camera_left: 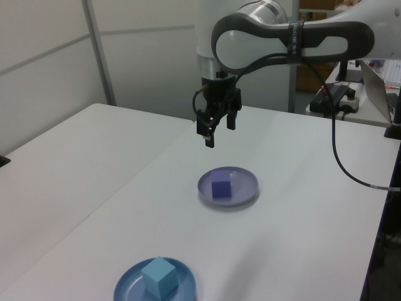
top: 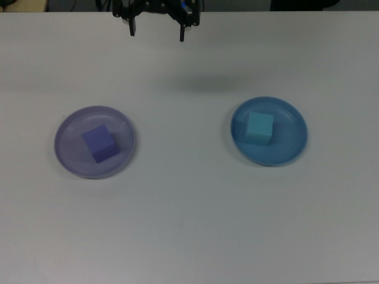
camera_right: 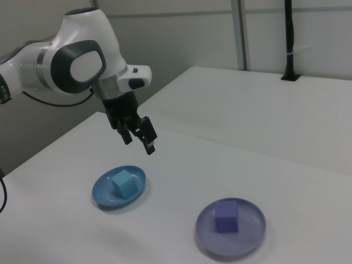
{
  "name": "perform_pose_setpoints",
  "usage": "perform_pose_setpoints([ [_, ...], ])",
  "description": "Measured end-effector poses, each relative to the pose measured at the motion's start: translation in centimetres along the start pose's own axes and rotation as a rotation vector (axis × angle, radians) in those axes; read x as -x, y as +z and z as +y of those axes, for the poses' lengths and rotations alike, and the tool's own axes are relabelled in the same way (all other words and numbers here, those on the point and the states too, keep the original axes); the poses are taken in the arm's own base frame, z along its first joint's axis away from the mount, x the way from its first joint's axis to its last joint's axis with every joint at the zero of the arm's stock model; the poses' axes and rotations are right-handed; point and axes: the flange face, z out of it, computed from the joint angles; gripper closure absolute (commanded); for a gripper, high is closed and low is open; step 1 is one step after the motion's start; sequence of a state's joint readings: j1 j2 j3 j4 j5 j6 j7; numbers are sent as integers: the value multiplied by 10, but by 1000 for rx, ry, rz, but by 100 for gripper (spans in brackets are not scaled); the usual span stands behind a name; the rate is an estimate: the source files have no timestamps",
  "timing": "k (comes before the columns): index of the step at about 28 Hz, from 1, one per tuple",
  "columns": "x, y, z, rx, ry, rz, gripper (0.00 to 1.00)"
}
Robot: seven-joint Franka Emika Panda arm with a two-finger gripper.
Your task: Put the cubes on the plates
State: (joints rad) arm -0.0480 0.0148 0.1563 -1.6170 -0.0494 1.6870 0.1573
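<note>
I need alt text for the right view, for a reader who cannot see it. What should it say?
A white robot arm holds its open, empty gripper above a white table. Below it a turquoise cube sits on a blue plate, and nearer the camera a purple-blue cube sits on a lavender plate.
</note>
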Motion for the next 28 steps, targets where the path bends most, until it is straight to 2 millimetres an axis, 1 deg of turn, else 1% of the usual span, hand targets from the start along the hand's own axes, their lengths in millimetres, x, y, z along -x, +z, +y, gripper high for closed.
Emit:
perform_pose_setpoints([
  [20,-4,11,-2,0,-4,-19,0],
  [28,-5,11,-3,-1,-4,-19,0],
])
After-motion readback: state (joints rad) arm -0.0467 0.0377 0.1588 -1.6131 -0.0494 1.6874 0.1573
